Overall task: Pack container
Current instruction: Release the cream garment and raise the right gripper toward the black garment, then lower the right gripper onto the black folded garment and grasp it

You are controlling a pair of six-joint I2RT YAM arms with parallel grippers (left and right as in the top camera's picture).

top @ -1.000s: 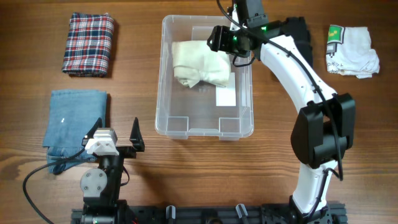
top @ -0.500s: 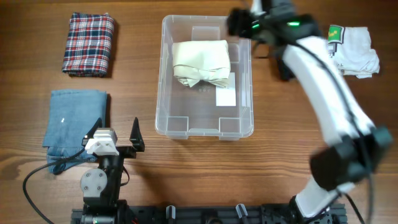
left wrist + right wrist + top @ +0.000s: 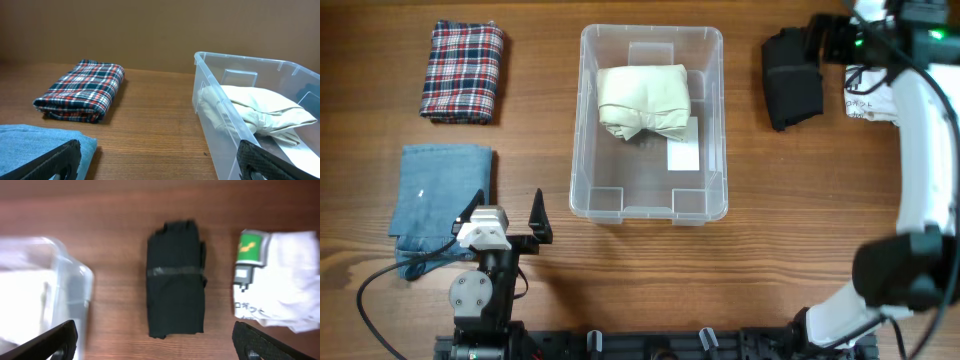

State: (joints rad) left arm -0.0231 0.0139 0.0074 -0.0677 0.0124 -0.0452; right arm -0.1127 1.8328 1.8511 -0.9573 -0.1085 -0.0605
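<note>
Spanning every view, the brown wooden table (image 3: pixel 620 270) carries all items. The large clear rectangular plastic container (image 3: pixel 620 172) stands upright at the table's middle, towards the back. Its rim is rounded and notches are moulded inside. The blurred right wrist view cuts it off at the left edge. A folded cream cloth (image 3: pixel 642 100) lies inside, touching the white label (image 3: pixel 682 157) on the base. The right arm partly hides the white printed garment (image 3: pixel 285 290) overhead. Right gripper (image 3: pixel 156 344), near the folded black garment (image 3: pixel 176 300): fingers spread, empty. Left gripper (image 3: pixel 504 215): spread, empty.
</note>
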